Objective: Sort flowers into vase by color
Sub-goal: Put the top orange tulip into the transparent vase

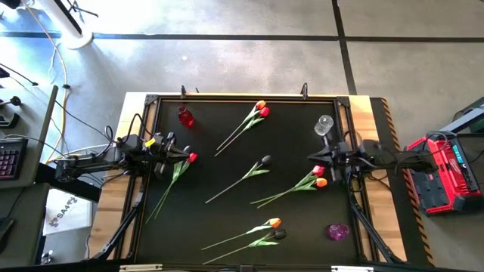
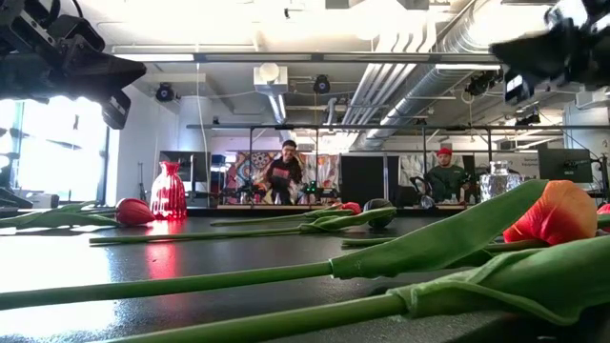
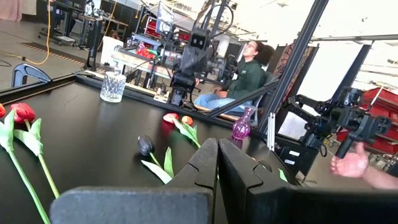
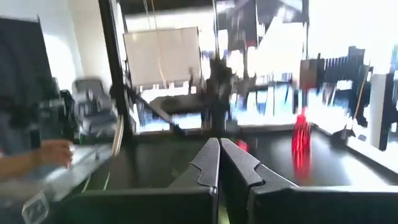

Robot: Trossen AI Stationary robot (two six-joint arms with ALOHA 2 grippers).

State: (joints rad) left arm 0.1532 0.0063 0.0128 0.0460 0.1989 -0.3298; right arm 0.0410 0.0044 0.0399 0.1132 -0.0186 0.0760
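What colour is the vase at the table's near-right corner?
Purple vase; it shows best in the high view.

A: What surrounds your work surface?

B: From above, you have a black table top [image 1: 227, 219] with a wooden border [image 1: 113, 204]. On the floor to its right lies a red and black case [image 1: 446, 170]. To its left you'll find a keyboard [image 1: 7, 159], a white printed sheet [image 1: 64, 211] and a loose pale cable [image 1: 60, 53].

A: And beyond the table?

B: Looking level across it, one person [image 2: 284, 171] and another in a red cap [image 2: 443, 176] sit behind the far edge, under silver ceiling ducts [image 2: 419, 67]. The left wrist camera shows you a seated person in a dark green top [image 3: 245, 68] and, off the table's edge, someone's hand [image 3: 351, 163].
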